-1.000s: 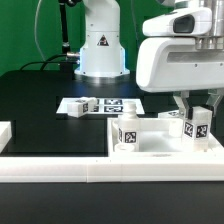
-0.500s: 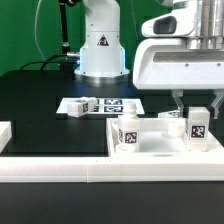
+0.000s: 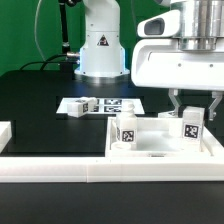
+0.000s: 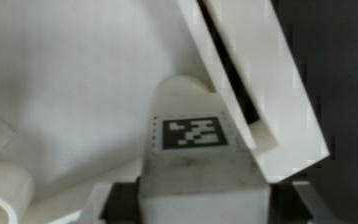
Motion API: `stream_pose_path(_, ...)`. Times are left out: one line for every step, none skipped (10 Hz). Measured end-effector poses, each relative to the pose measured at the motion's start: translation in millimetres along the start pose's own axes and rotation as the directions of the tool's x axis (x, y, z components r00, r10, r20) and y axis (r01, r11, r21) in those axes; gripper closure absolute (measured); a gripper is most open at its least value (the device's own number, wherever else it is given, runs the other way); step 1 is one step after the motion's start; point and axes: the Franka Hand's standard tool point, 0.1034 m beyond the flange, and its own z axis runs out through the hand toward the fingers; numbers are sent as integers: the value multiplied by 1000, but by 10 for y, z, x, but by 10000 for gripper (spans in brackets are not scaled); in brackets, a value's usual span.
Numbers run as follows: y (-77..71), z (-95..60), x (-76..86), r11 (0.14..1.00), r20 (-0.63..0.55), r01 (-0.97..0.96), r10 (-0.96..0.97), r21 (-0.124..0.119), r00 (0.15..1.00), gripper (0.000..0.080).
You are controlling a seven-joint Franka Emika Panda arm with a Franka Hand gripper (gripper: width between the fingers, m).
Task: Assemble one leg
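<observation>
My gripper [image 3: 192,112] is shut on a leg [image 3: 190,128], a stubby white post with tag markers, held upright at the right end of the large white panel [image 3: 150,148]. Its foot is low, at or just above the panel floor. In the wrist view the leg [image 4: 202,140] fills the gap between the two dark fingers [image 4: 126,198], close to the panel's raised edge [image 4: 247,60]. A second leg [image 3: 125,133] stands upright on the panel to the exterior view's left of my gripper. A third leg [image 3: 80,105] lies farther back.
The marker board [image 3: 112,104] lies flat on the black table behind the panel. A small white part [image 3: 170,117] sits at the panel's back edge. The robot base [image 3: 100,45] stands at the back. A white block [image 3: 4,132] sits at the exterior view's left edge.
My gripper has turned in place, still holding the leg. The other standing leg has shifted slightly left with the panel; the lying leg has not moved.
</observation>
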Motion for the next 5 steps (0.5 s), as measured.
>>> stream_pose_path(33,0,27,1000,-3,-24,24,-4,1000,509)
stream_pose_path(29,-4,28,1000,-4,-20,20,-3,1000,509)
stream_pose_path(22,-27,34,1000,-4,-10,10,-1,1000,340)
stream_pose_path(8,-116,50,1000,-5,4,-4,5,1000,193)
stream_pose_path(-5,-224,56,1000,-7,17,-17,12,1000,193)
